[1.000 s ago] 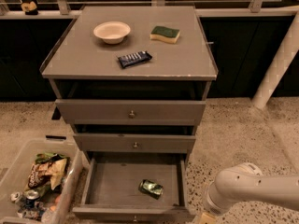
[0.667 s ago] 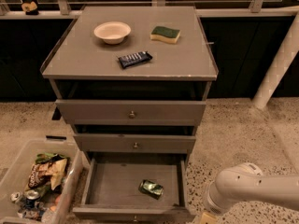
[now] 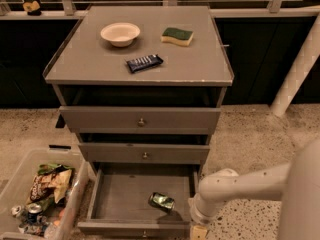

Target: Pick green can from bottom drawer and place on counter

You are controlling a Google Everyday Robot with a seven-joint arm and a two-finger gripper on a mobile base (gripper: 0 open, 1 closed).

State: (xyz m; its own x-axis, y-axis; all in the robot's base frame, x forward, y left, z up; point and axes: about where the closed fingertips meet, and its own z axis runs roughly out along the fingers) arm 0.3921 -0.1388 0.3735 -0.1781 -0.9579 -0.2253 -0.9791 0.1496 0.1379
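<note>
The green can [image 3: 161, 202] lies on its side on the dark floor of the open bottom drawer [image 3: 120, 204], toward its right front. The counter [image 3: 100, 59] is the grey top of the cabinet, above the two shut drawers. My white arm [image 3: 250, 184] comes in from the lower right. My gripper [image 3: 199, 232] hangs at the bottom edge of the camera view, just outside the drawer's right front corner, right of and below the can and apart from it. Most of it is cut off by the frame.
On the counter are a white bowl [image 3: 120, 34], a green-and-yellow sponge [image 3: 177, 35] and a dark blue snack bar [image 3: 144, 62]. A clear bin [image 3: 20, 174] of wrappers and cans stands left of the drawer. A white post [image 3: 297, 69] leans at the right.
My arm has moved left, from the lower right corner to the drawer's right front corner. The can and the things on the counter have not moved.
</note>
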